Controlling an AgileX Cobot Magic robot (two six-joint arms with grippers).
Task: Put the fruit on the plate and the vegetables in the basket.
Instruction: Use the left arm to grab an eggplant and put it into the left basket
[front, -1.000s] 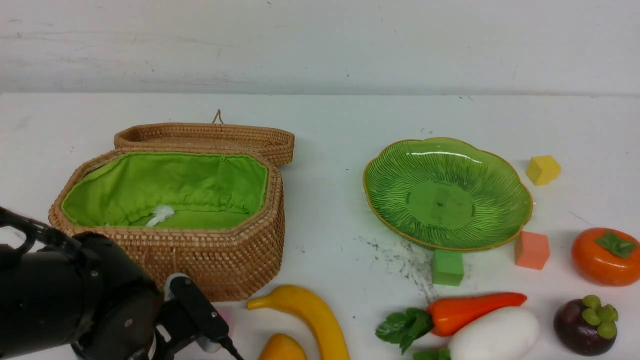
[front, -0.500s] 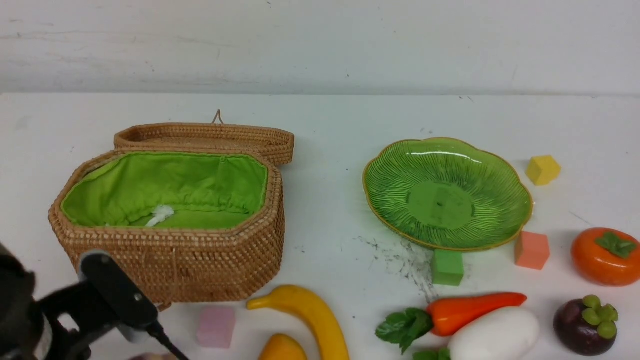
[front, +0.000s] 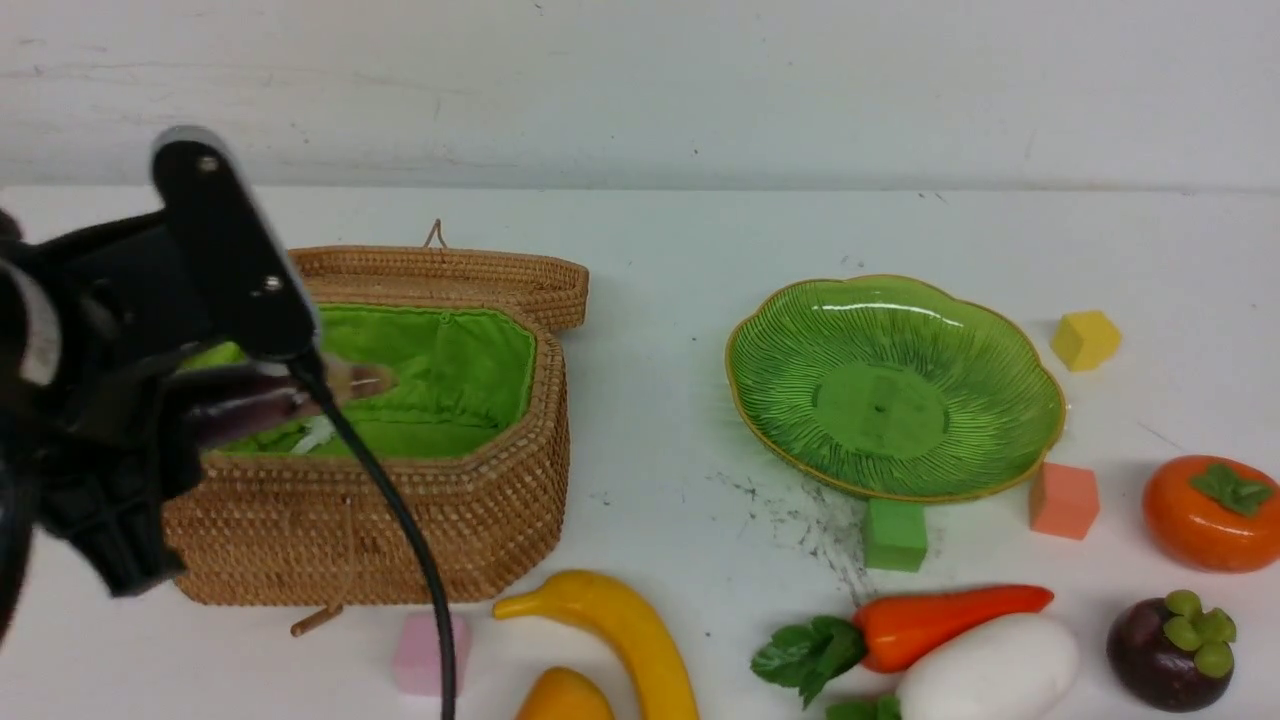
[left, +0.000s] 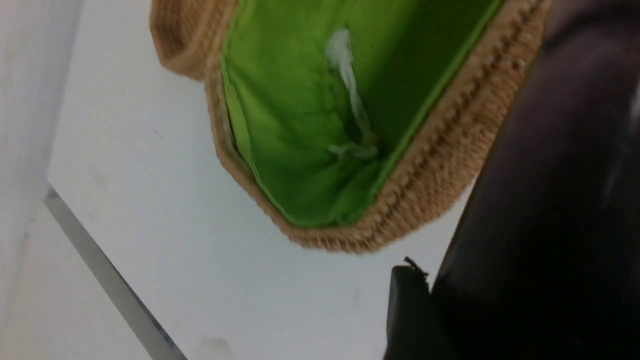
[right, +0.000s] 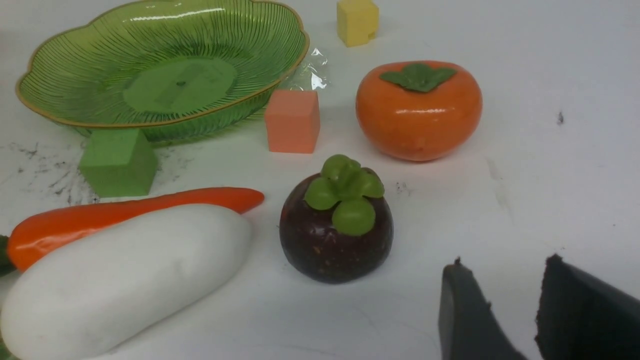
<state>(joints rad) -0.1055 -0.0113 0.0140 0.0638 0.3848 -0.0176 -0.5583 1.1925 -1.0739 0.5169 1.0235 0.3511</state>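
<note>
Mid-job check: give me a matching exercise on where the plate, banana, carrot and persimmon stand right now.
Things:
1. plate
2. banana
3. carrot
4. persimmon

Place or state:
A. beside the radish
B. on the table by the basket
C. empty
D. right of the orange cube

Pairs: 1-C, 2-B, 3-A, 4-D

The blurred left hand (front: 144, 429) hangs over the open basket (front: 460, 520) at left. The green plate (front: 890, 400) sits to the right; banana (front: 620, 625) and carrot (front: 940, 615) lie nearer on the surface (front: 660, 250).
</note>
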